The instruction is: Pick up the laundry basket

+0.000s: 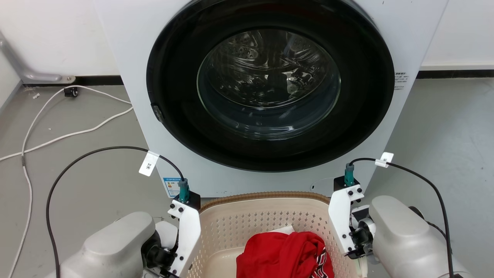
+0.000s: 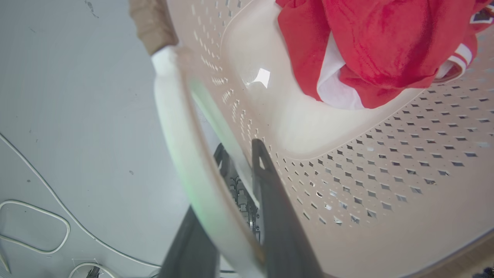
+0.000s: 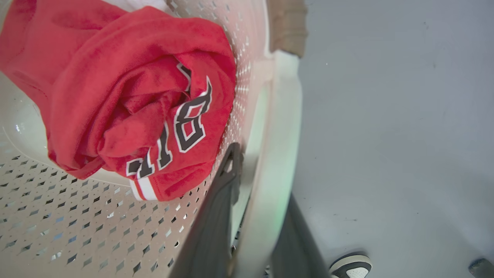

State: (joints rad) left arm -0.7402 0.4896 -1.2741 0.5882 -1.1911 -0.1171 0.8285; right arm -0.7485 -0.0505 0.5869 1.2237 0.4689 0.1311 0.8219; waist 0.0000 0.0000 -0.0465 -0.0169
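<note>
Laundry basket [image 1: 262, 216]: likely stiff, light; best held at white handles [image 2: 181, 154], left gripper [image 2: 237, 154] and right gripper [image 3: 258, 170] fingers narrowed around them.

A white cable [image 1: 73, 134] trails beside the washing machine [image 1: 270, 85] (door shut).

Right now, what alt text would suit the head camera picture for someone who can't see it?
A cream laundry basket holding a red garment shows at the bottom, with the robot's left arm and right arm at its sides. Behind it a white washing machine with a round glass door stands on a grey floor.
</note>
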